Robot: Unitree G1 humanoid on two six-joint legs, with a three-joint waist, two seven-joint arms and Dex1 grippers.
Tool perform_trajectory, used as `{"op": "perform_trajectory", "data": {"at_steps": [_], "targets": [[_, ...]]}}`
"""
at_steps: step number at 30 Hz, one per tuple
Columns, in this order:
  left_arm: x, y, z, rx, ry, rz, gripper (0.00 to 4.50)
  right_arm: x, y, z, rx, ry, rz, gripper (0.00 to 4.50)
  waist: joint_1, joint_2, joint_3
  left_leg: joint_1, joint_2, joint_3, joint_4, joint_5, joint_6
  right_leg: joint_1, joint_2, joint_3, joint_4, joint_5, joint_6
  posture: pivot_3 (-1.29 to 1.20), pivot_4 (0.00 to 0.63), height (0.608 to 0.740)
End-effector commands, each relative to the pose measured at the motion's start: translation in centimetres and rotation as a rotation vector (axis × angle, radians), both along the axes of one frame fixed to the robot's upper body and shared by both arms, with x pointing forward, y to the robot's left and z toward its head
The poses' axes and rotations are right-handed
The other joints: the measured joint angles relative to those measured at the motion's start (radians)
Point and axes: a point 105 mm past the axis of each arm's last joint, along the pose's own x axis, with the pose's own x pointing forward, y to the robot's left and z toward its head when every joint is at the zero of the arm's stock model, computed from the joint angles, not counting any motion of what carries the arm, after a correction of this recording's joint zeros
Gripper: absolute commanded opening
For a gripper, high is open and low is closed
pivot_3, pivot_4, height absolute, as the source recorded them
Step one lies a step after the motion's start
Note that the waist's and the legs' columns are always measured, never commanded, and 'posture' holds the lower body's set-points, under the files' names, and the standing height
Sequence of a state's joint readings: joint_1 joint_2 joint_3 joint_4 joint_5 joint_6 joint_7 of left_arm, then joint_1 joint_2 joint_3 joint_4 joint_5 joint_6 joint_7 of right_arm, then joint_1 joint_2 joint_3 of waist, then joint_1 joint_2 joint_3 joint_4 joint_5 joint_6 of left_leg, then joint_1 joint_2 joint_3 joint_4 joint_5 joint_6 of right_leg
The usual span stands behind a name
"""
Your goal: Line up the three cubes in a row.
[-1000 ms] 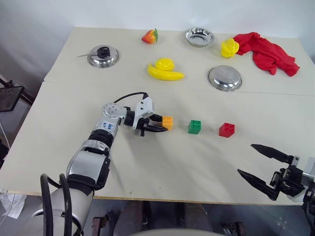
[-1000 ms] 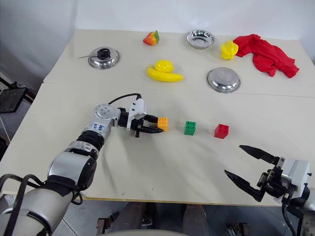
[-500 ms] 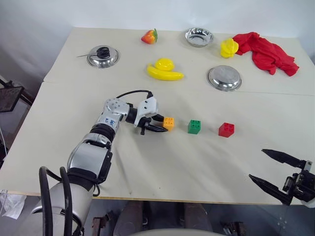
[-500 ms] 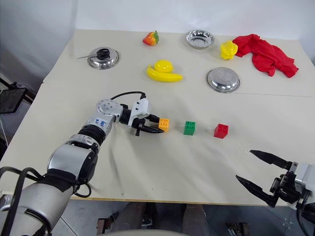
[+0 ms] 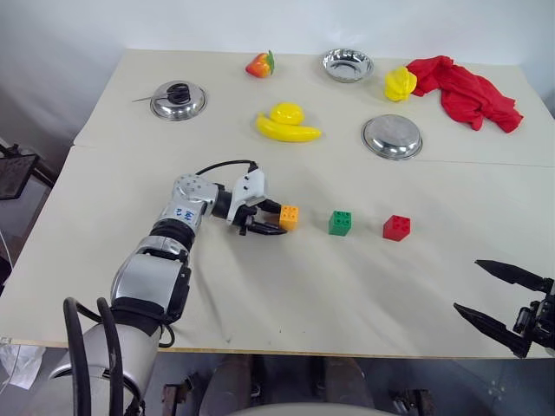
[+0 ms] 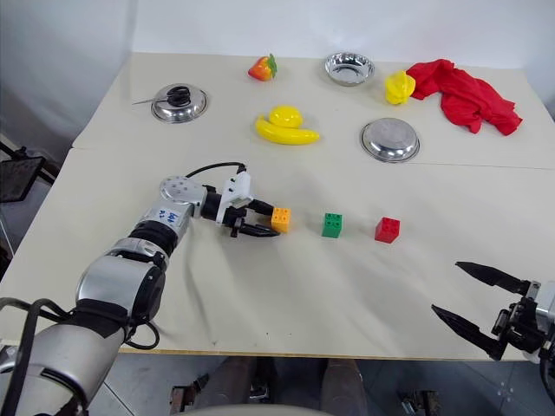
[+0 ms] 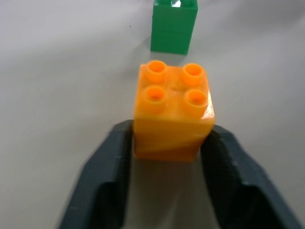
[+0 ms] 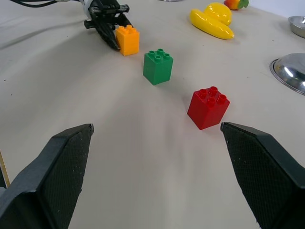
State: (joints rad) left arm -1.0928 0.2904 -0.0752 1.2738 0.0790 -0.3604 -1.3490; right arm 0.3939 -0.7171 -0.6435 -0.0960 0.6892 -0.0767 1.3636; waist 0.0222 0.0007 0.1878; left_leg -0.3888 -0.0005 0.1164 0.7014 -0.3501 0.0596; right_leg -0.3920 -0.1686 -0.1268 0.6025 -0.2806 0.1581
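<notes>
Further right than a second ago, right end effector (image 5: 507, 302) spread wide, empty. Left end effector (image 5: 270, 218) fingers flank orange cube (image 5: 289, 217), grip unclear.

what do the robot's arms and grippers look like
The left arm is silver-grey metal segments with black joints, a round silver wrist housing bearing a small blue marking, and a white block behind the left gripper. A thin black cable loops over that wrist; thicker black cables run by the upper arm. Both grippers have two black tapered fingers; the right gripper has textured inner pads.
</notes>
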Motion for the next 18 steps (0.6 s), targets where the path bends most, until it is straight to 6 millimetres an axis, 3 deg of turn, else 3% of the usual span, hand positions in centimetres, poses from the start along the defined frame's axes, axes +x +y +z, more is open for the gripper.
{"op": "perform_trajectory", "data": {"at_steps": [1,3,7,10,15,18], "targets": [[0.4,0.9,1.6,-0.074,-0.072,0.022,3.58,0.2,0.6,0.8,-0.009,-0.022,0.036,4.5,0.0,0.0,0.0,0.0,0.001,0.0,0.0,0.0,0.0,0.0,0.0,0.0,0.0,0.0,0.0,0.0,0.15,0.74],[0.0,2.1,2.2,-0.097,-0.099,-0.004,4.15,0.2,0.9,1.0,-0.004,-0.031,0.052,4.5,0.0,0.0,0.0,0.0,0.001,0.0,0.0,0.0,0.0,0.0,0.0,0.0,0.0,0.0,0.0,0.0,0.15,0.74],[-1.8,5.9,2.9,-0.114,-0.139,-0.073,4.15,0.3,1.3,1.3,0.004,-0.047,0.088,4.5,-0.01,0.0,0.0,0.0,0.003,0.0,0.0,0.0,0.0,0.0,0.0,0.0,0.0,0.0,0.0,0.0,0.15,0.74],[-3.5,10.0,3.2,-0.121,-0.152,-0.001,4.15,0.3,1.4,1.4,0.008,-0.046,0.11,4.5,-0.018,0.0,0.0,0.0,0.003,0.0,0.0,0.0,0.0,0.0,0.0,0.0,0.001,0.0,0.0,0.0,0.15,0.74],[-6.7,13.9,3.5,-0.21,-0.125,0.21,4.15,1.0,2.0,1.2,0.029,-0.061,0.162,4.5,-0.028,0.001,0.0,0.001,0.004,-0.001,0.001,0.0,0.0,0.0,0.0,0.001,0.003,0.0,0.0,0.0,0.15,0.74],[-8.5,15.1,3.6,-0.266,-0.143,0.335,4.15,1.6,2.8,1.6,0.08,-0.095,0.19,4.5,-0.021,0.001,-0.001,0.003,0.004,-0.001,0.001,0.0,0.0,0.001,-0.002,0.002,0.004,0.0,0.0,0.0,0.15,0.74]]}}
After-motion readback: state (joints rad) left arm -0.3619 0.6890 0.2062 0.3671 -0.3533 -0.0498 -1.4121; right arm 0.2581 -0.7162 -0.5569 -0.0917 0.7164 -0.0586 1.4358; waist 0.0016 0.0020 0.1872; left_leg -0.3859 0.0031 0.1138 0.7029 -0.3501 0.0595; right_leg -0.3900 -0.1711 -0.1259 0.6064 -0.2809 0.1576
